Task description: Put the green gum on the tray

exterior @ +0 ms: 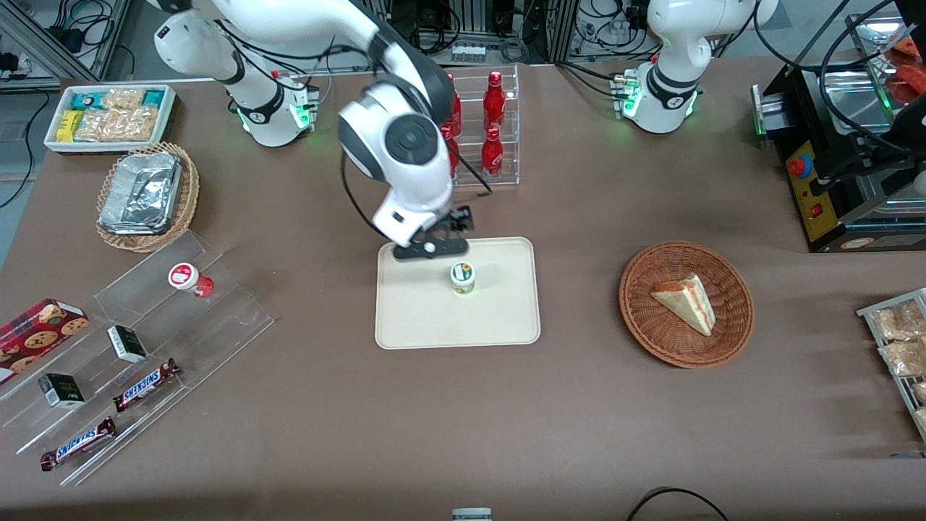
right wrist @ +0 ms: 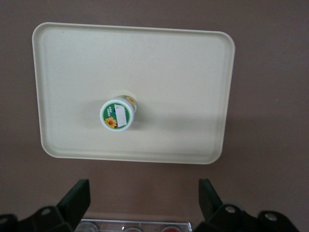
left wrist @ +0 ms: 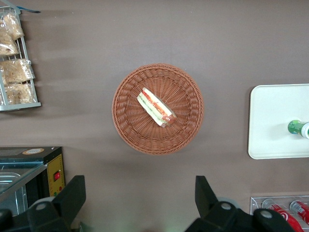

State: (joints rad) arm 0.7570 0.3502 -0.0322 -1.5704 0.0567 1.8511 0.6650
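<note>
The green gum (exterior: pixel 463 278) stands upright on the cream tray (exterior: pixel 412 318), near the tray's middle, its white lid with green print facing up (right wrist: pixel 117 115). The tray (right wrist: pixel 183 87) lies flat on the brown table. My right gripper (exterior: pixel 432 247) hangs open above the tray's edge farthest from the front camera, clear of the gum. In the right wrist view its two dark fingers (right wrist: pixel 77 198) stand wide apart with table and the edge of the clear rack between them (right wrist: pixel 144 195). The gum also shows in the left wrist view (left wrist: pixel 299 128) on the tray (left wrist: pixel 270 121).
A clear rack of red bottles (exterior: pixel 492 137) stands just farther from the camera than the tray. A wicker basket with a sandwich (exterior: pixel 686 302) lies toward the parked arm's end. Toward the working arm's end are a red-lidded bottle (exterior: pixel 189 278) on clear steps, snack bars (exterior: pixel 145 385) and a foil-filled basket (exterior: pixel 145 195).
</note>
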